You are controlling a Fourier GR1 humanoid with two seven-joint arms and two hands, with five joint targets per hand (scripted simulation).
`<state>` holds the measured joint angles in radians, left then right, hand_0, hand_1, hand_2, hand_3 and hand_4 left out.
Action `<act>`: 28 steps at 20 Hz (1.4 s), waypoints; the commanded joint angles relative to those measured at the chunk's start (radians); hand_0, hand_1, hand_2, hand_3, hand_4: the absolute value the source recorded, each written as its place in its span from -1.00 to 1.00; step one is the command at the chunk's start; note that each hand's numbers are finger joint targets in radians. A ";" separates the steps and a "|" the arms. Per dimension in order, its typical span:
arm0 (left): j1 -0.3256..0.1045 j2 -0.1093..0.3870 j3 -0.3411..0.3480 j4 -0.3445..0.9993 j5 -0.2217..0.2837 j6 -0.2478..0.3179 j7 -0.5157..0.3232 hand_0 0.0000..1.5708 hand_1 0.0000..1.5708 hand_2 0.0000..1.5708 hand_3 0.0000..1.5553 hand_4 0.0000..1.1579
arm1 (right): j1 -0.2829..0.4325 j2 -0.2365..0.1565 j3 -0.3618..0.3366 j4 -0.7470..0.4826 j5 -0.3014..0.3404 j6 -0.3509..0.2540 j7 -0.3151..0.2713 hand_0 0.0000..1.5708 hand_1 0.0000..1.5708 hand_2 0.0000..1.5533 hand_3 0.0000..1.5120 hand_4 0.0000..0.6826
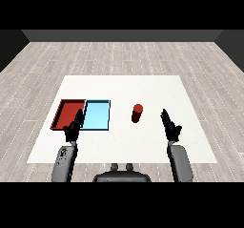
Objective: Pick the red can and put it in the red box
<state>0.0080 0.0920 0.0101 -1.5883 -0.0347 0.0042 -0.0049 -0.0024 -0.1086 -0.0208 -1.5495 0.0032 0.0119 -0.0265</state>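
— Where's your small upright red cylindrical can (137,113)?
— Standing on the white desk (143,86), at ten o'clock from your right hand (170,127), fingers straight, empty. Your left hand (74,128) lies farther off.

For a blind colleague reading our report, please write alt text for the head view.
A red can stands upright on a white table, apart from both hands. The right hand, fingers straight, is to the can's right; the left hand is near a red tray and a light blue tray lying side by side at left.
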 commanded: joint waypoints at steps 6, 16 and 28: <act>0.031 0.054 0.039 -0.043 0.013 -0.040 0.097 -1.00 -1.00 -1.00 -1.00 -1.00 | -0.030 -0.166 -0.177 0.132 -0.125 0.199 -0.079 -1.00 -1.00 -1.00 -1.00 -1.00; 0.002 -0.013 0.073 -0.050 0.105 -0.097 -0.366 -1.00 -1.00 -1.00 -1.00 -1.00 | -0.077 -0.141 -0.237 0.144 -0.237 0.314 -0.345 -1.00 -1.00 -1.00 -1.00 -1.00; -0.001 -0.028 0.078 0.016 0.103 -0.110 -0.465 -1.00 -1.00 -1.00 -1.00 -1.00 | -0.071 -0.133 -0.241 0.146 -0.217 0.347 -0.343 -1.00 -1.00 -1.00 -1.00 -1.00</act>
<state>0.0114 0.0691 0.0889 -1.5585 0.0616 -0.1084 -0.4812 -0.0571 -0.2373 -0.2519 -1.4452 -0.2177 0.3387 -0.3510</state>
